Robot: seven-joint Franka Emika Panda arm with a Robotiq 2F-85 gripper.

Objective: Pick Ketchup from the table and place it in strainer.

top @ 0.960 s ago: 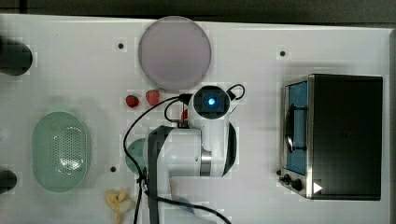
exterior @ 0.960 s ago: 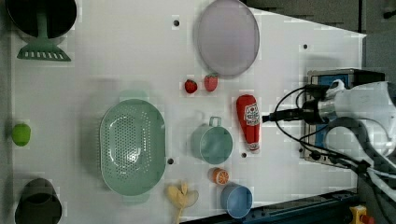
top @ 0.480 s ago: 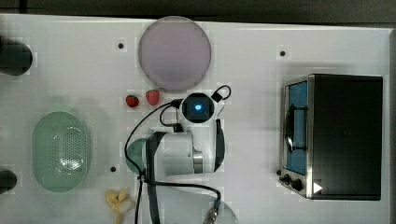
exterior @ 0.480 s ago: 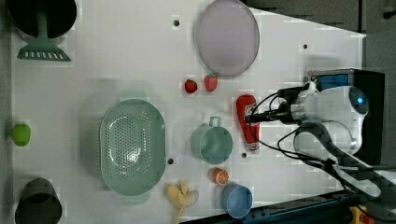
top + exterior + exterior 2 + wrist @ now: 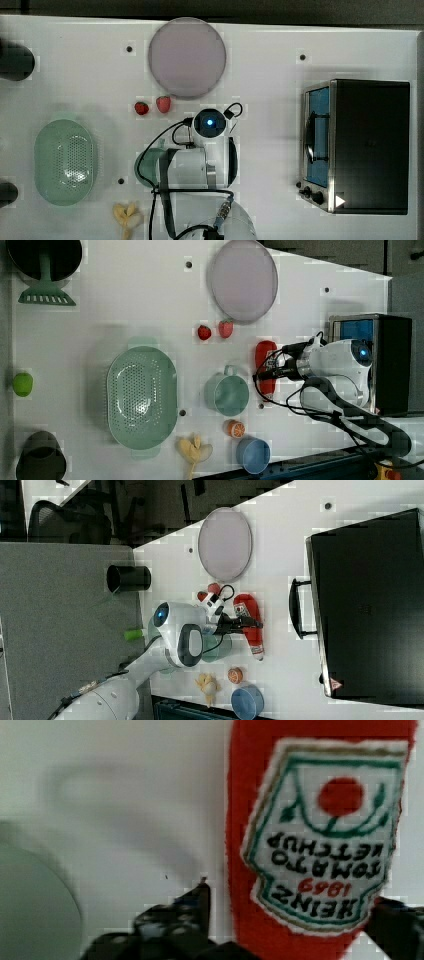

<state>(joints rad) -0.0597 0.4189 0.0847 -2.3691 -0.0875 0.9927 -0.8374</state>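
Wrist view: the red soft fabric Ketchup bottle with its lettered white label lies flat on the white table, and the gripper has one dark fingertip on each side of the labelled body; the fingers are spread apart, straddling the bottle, and no contact with it is evident. In the left view the bottle lies right of centre, just right of the round dark teal bowl and below the two small red strawberries, with the gripper over its midsection. The pale mint-green oval perforated plastic strainer sits at the left of centre, well apart from the bottle and holding nothing. The right view shows the bottle in the middle of the frame, its narrow end toward the lower edge. Judgement: the bottle looks light, with smooth and somewhat yielding walls likely to slip or deform under hard pressure; the wide labelled body offers the best hold, not the tapering neck.
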